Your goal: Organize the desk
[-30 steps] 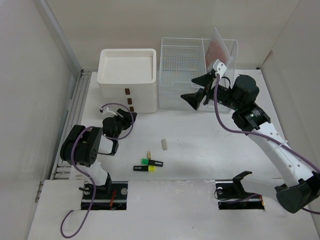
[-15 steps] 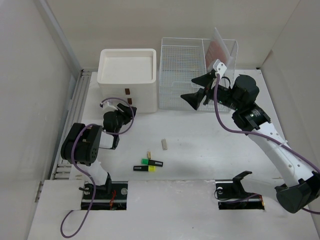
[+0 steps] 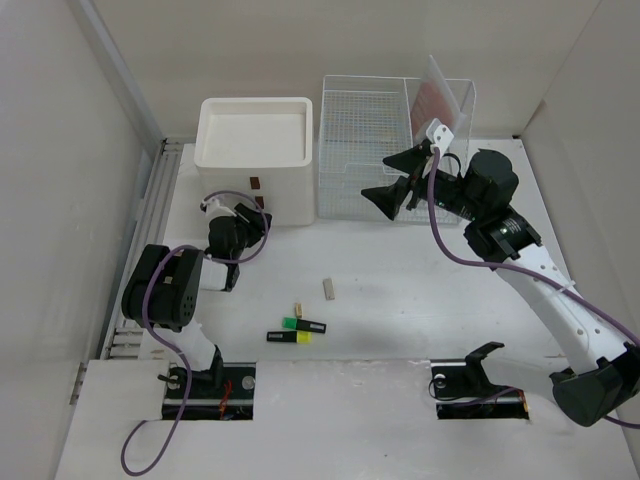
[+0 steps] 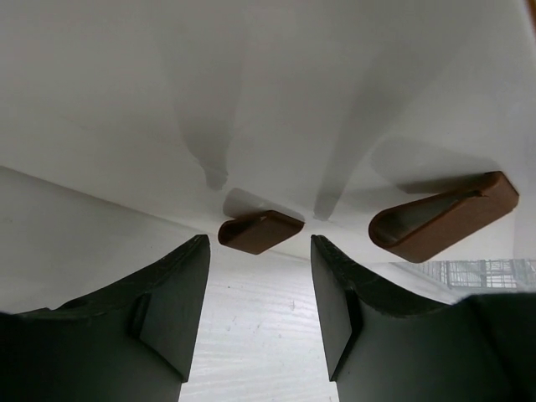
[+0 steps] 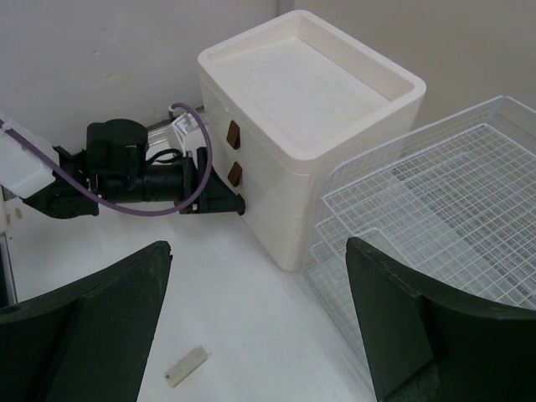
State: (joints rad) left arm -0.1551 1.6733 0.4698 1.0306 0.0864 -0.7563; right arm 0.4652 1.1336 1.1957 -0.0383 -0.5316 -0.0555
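— Left end effector (image 4: 259, 245)?
— Spread, one finger on either side of a brown handle (image 4: 260, 231) on the white drawer box (image 3: 255, 160), not clamped on it.
— Right end effector (image 3: 394, 178)?
— Also spread, holding nothing, raised in front of the wire basket (image 3: 365, 150).
— The table (image 3: 400, 300)?
— White, under both arms, walled in beige. Highlighters (image 3: 300, 330) and a small pale strip (image 3: 328, 288) lie near its middle.

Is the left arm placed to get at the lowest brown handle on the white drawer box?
Probably yes. The left gripper is open and lined up on that handle, which sits centred in the gap just past its fingertips, nothing between. The right gripper hangs by the wire basket, clear of it.
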